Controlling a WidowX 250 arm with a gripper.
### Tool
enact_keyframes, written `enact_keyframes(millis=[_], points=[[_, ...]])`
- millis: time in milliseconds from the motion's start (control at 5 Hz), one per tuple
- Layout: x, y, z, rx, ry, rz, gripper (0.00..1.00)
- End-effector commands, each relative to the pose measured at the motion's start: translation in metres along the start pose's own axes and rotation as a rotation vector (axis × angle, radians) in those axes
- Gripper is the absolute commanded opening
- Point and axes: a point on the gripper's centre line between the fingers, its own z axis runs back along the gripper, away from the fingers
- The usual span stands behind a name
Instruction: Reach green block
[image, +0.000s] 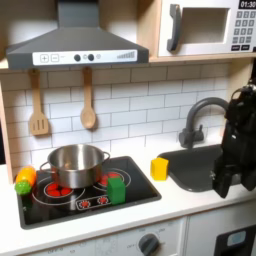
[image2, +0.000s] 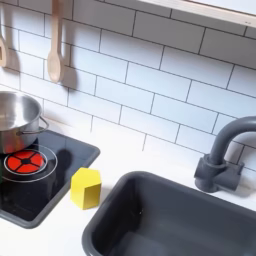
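On the front edge of the black stovetop (image: 120, 200), in the first exterior view, the green block (image: 117, 189) stands upright just before the steel pot (image: 75, 165). The gripper (image: 226, 182) hangs over the sink (image: 200, 170), well apart; whether its jaws are parted I cannot tell.

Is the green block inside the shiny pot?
No, in the first exterior view the green block stands on the black stovetop, in front of the steel pot.
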Motion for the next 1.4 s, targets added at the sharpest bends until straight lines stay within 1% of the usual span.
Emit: enact_keyframes(millis=[0, 400, 800, 1200], points=[[0.023, 0.023, -0.003, 0.036, -0.014, -0.001, 1.00], [0.051, 0.040, -0.003, 0.047, -0.032, 0.037, 1.00], [0.077, 0.061, -0.009, 0.054, -0.036, 0.068, 1.00], [0.101, 0.079, -0.015, 0.061, -0.043, 0.073, 1.00]])
